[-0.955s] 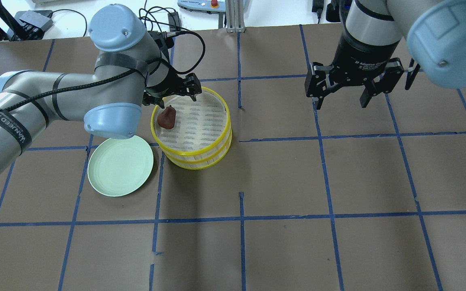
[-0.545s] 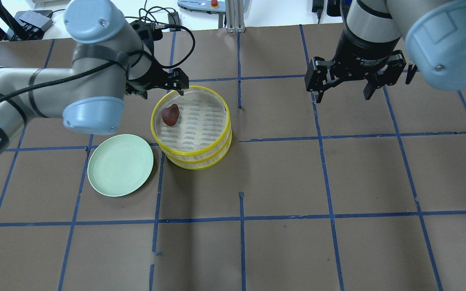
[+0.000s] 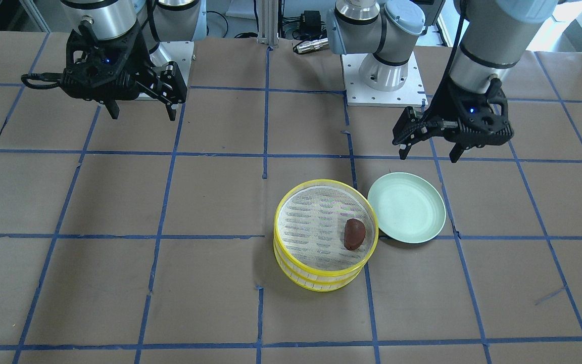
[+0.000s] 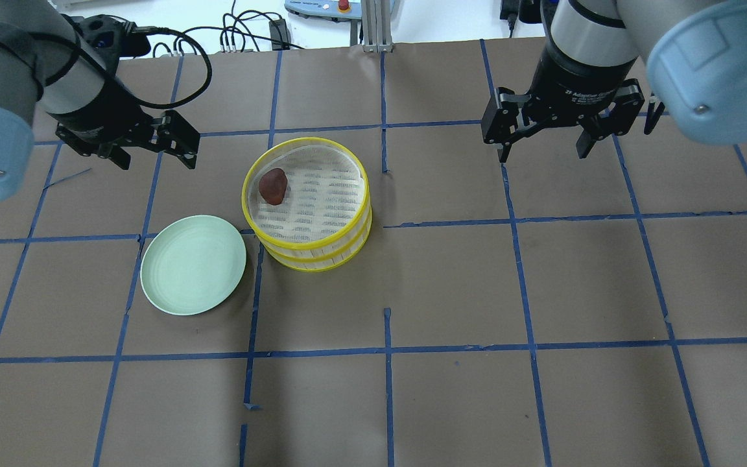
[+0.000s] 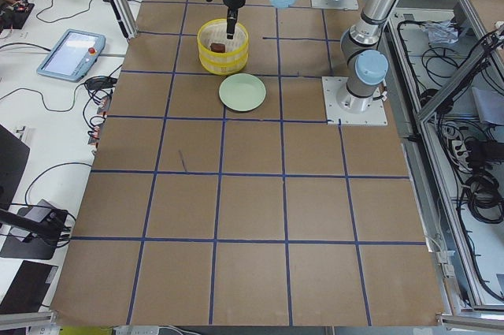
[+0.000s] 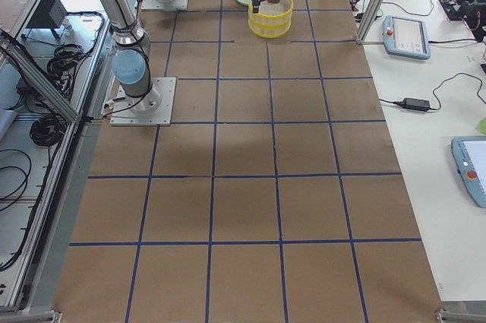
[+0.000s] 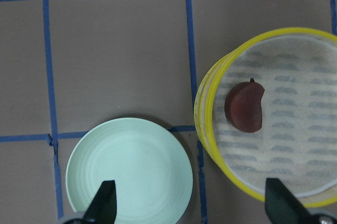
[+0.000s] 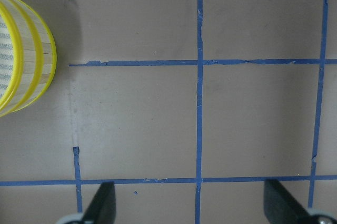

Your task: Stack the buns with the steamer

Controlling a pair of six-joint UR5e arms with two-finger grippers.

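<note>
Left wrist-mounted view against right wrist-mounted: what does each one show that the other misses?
Only the left wrist: the reddish-brown bun lying in the steamer, and the pale-green plate. Only the right wrist: the steamer seen from outside, its slatted side wall plain. Both: the stacked tiers, the taped table, and an open hand, the left hand and the right hand.

The counter (image 4: 542, 292) is covered in matt brown paper crossed by blue tape (image 4: 386, 350). The steamer (image 4: 312, 256) has glossy yellow plastic rims, pale wood-like slats and whitish mesh. The plate (image 4: 193, 274) is smooth, satin plastic. The bun (image 4: 273, 186) is smooth and faintly shiny.
</note>
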